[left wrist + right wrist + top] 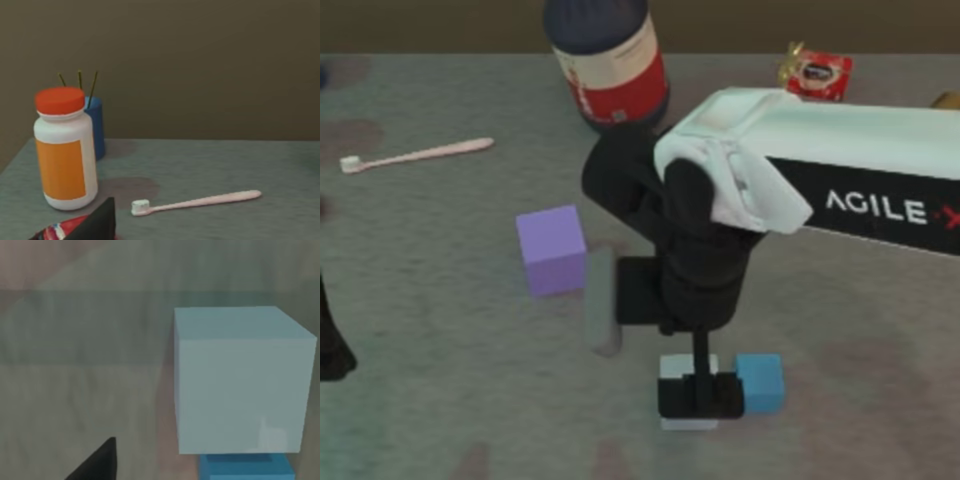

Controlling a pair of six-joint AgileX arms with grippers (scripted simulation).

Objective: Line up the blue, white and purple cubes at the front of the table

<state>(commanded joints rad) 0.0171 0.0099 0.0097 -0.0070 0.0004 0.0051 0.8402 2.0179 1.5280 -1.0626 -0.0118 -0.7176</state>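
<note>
- Three matte cubes lie on the mottled grey-green table (440, 330): the small bright blue cube (761, 382) sits near the front, the mid-sized pale bluish-white cube (686, 366) is just to its left and touching or nearly so, and the large lilac purple cube (553, 249) stands well apart, farther back and to the left.
- My right gripper (698, 396) reaches straight down over the pale cube, its black fingers open above it and clear of it.
- In the right wrist view the pale cube (242, 385) takes up part of the right half of the picture with the blue cube (247, 467) close behind it.
- Judged from the layout, the step in hand is moving my right gripper away from the pale cube, already set down beside the blue one. To do it well, lift straight up so neither cube is nudged.
- The purple cube has yet to join the row, probably on the pale cube's left.
- My left arm (332, 345) is parked at the table's left edge, near a pink toothbrush (418, 155).
</note>
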